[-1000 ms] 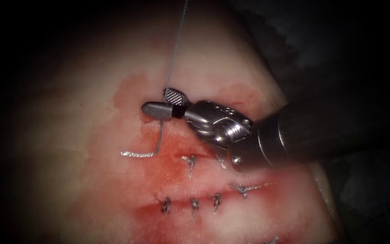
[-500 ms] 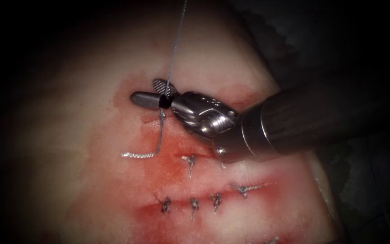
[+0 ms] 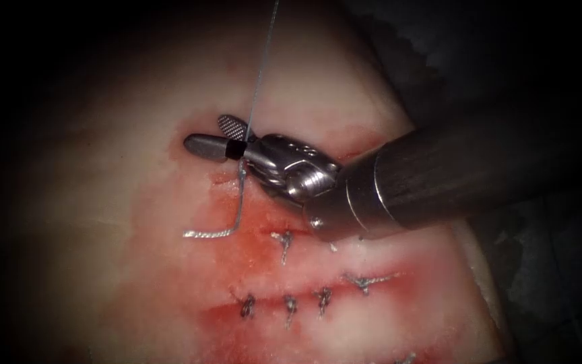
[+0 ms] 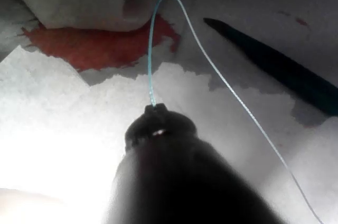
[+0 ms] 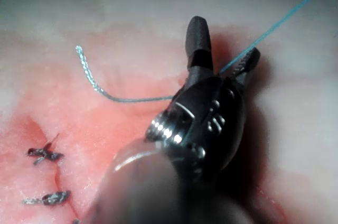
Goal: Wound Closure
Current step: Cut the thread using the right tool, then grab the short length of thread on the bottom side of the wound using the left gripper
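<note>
Right hand [image 3: 227, 137] open astride thread [image 3: 259, 74], nothing gripped; left hand's [image 4: 156, 109] state hidden. Best closing squarely, clear of tissue [image 3: 136, 202].

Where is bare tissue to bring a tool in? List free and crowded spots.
Free: pale tissue left of the thread tail and the right claw. Crowded: around the right claw, open astride the thread and holding nothing, and the stitches below it. The thread ends at the left claw.

The thread [image 3: 259, 74] runs taut from above down between the right tool [image 3: 227, 137]'s parted jaws, then bends to a frayed end lying flat on the tissue [image 3: 102, 202], seemingly beside the stitched cut [image 3: 304, 283].
</note>
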You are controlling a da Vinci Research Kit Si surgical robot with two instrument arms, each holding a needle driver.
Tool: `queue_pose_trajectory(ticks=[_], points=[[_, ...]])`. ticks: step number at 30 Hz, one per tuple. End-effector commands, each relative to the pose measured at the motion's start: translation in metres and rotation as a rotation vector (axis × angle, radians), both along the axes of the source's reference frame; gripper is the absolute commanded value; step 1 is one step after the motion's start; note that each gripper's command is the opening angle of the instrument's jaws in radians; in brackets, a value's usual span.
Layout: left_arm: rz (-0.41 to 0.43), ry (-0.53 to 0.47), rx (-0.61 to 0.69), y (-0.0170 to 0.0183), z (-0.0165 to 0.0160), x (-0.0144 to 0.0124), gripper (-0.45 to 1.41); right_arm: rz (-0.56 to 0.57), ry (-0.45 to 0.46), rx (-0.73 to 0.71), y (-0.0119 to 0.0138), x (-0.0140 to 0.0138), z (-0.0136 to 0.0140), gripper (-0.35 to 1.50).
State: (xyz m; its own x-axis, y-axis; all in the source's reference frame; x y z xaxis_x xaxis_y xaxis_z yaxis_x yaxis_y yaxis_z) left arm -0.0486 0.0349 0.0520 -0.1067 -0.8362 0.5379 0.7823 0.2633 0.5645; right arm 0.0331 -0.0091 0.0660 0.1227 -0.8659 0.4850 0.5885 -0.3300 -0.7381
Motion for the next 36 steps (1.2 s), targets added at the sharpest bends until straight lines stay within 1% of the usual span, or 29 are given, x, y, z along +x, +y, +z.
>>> queue_pose_trajectory(ticks=[1, 3, 9, 11, 12, 13, 15, 17, 18, 27, 30, 31, 32, 33, 34, 35, 36], points=[[-0.002, -0.002, -0.005, 0.0011, 0.0, -0.0006, -0.45, -0.008, 0.008, 0.001, -0.0002, 0.0008, 0.0005, 0.74], [-0.002, -0.002, -0.005, 0.0011, 0.0001, -0.0006, -0.45, -0.009, 0.009, 0.002, -0.0002, 0.0009, 0.0005, 0.68], [-0.004, 0.0, -0.006, 0.001, 0.0001, -0.0006, -0.45, -0.02, 0.017, 0.003, -0.0004, 0.0014, 0.0006, 0.64], [-0.006, 0.003, -0.007, 0.001, 0.0001, -0.0006, -0.45, -0.023, 0.018, 0.003, -0.0004, 0.0015, 0.0006, 0.56], [-0.006, 0.003, -0.007, 0.001, 0.0001, -0.0006, -0.45, -0.03, 0.023, 0.005, -0.0004, 0.0016, 0.0007, 0.49], [-0.006, 0.003, -0.007, 0.001, 0.0001, -0.0006, -0.45, -0.04, 0.034, 0.012, -0.0004, 0.0016, 0.0007, 0.2], [-0.006, 0.003, -0.007, 0.0009, 0.0001, -0.0006, -0.45, -0.048, 0.042, 0.018, -0.0004, 0.0016, 0.0007, 0.07], [-0.006, 0.003, -0.007, 0.0009, 0.0001, -0.0006, -0.45, -0.048, 0.055, 0.038, -0.0004, 0.0016, 0.0007, -0.27], [-0.006, 0.003, -0.008, 0.0009, 0.0001, -0.0006, -0.45, -0.047, 0.058, 0.043, -0.0004, 0.0016, 0.0007, -0.35], [-0.008, 0.004, -0.01, 0.0006, 0.0002, -0.0009, -0.45, -0.052, 0.075, 0.065, -0.0005, 0.001, 0.0007, -0.35], [-0.008, 0.005, -0.01, 0.0006, 0.0002, -0.0007, -0.45, -0.057, 0.081, 0.066, -0.0004, 0.0004, 0.0005, -0.35], [-0.015, 0.008, -0.007, 0.0006, 0.0002, -0.0004, -0.45, -0.055, 0.079, 0.065, -0.0004, -0.0002, 0.0002, -0.03], [-0.012, 0.02, -0.015, 0.0005, 0.0001, 0.0, -0.45, -0.056, 0.078, 0.052, -0.0004, -0.0009, 0.0, 0.36], [-0.015, 0.035, -0.021, 0.0003, 0.0, 0.0009, -0.45, -0.086, 0.074, 0.005, -0.0006, -0.0029, -0.0005, 1.0], [-0.017, 0.041, -0.023, 0.0001, 0.0, 0.0017, -0.45, -0.094, 0.078, -0.013, -0.0006, -0.004, -0.0008, 1.08], [-0.017, 0.041, -0.023, 0.0001, 0.0, 0.0017, -0.45, -0.094, 0.078, -0.013, -0.0006, -0.004, -0.0008, 1.08], [-0.019, 0.052, -0.028, -0.0006, -0.0001, 0.0037, -0.45, -0.073, 0.072, -0.044, -0.0005, -0.0072, -0.002, 1.26]])
